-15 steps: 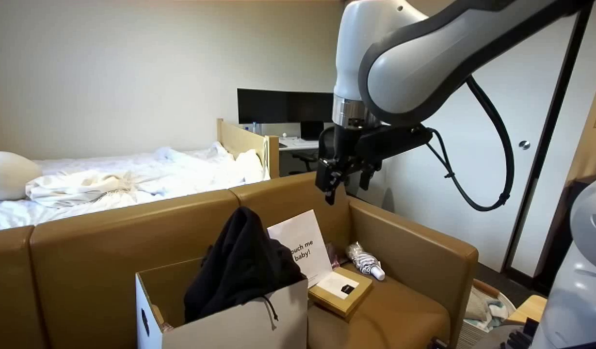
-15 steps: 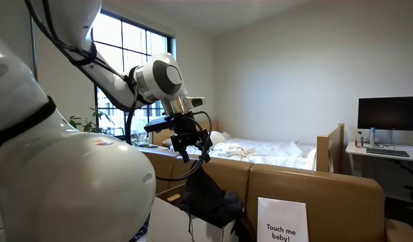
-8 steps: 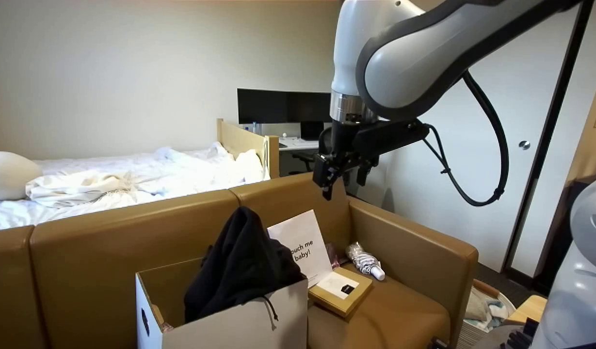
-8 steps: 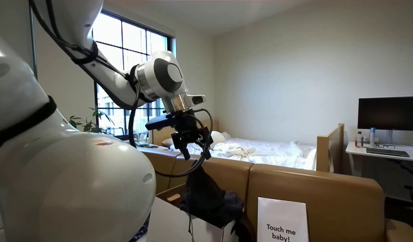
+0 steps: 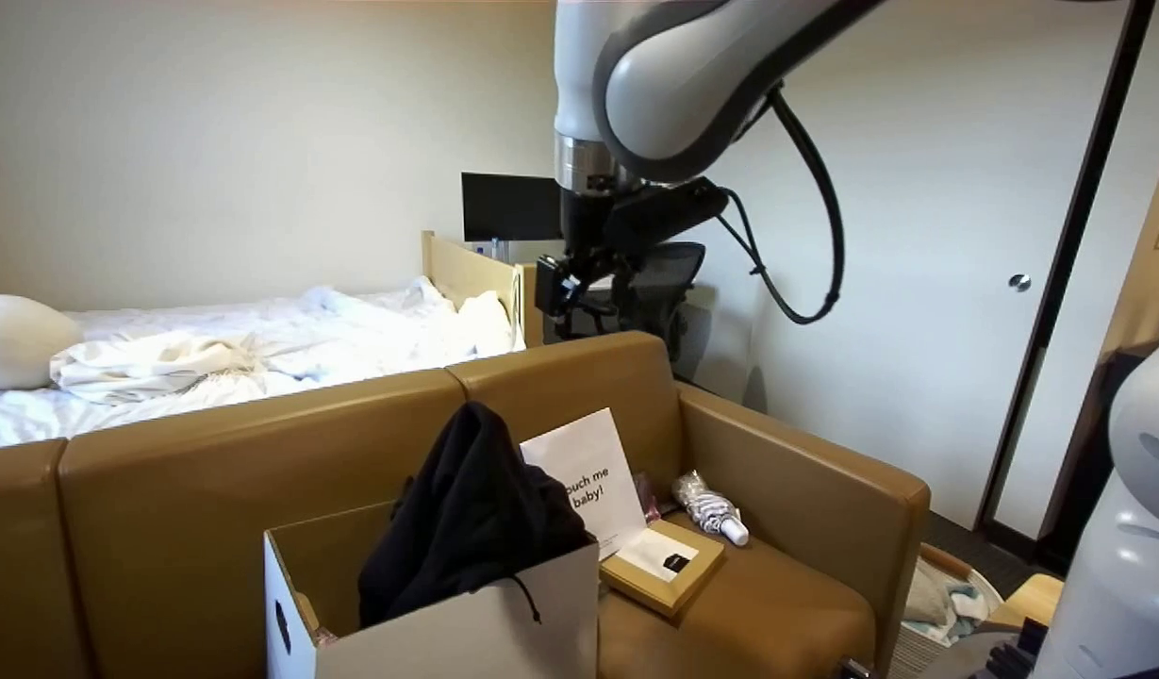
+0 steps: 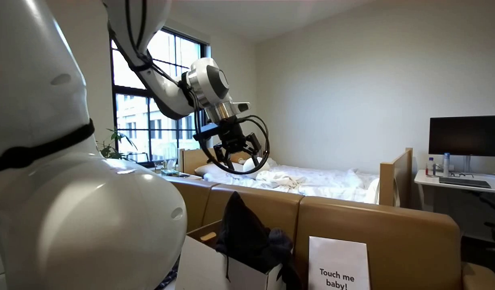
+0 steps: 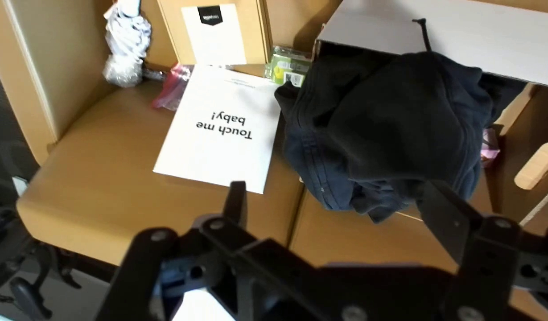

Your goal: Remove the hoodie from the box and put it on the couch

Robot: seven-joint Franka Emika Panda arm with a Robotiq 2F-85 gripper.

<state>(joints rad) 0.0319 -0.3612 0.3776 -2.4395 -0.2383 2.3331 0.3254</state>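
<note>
Over the couch surface [image 7: 104, 165] my pincer [image 7: 334, 185] hangs wide, empty; the hoodie [image 7: 394, 125] bulging from the box [image 5: 452, 627] lies below, I think toward the front edge.

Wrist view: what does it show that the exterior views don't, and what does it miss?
Only the wrist view shows the green package, between the flat tan box and the cardboard box. Only the exterior views show the monitor and the bed's wooden end. All share the hoodie sticking out of the cardboard box, the couch, the white sign and the gripper.
</note>
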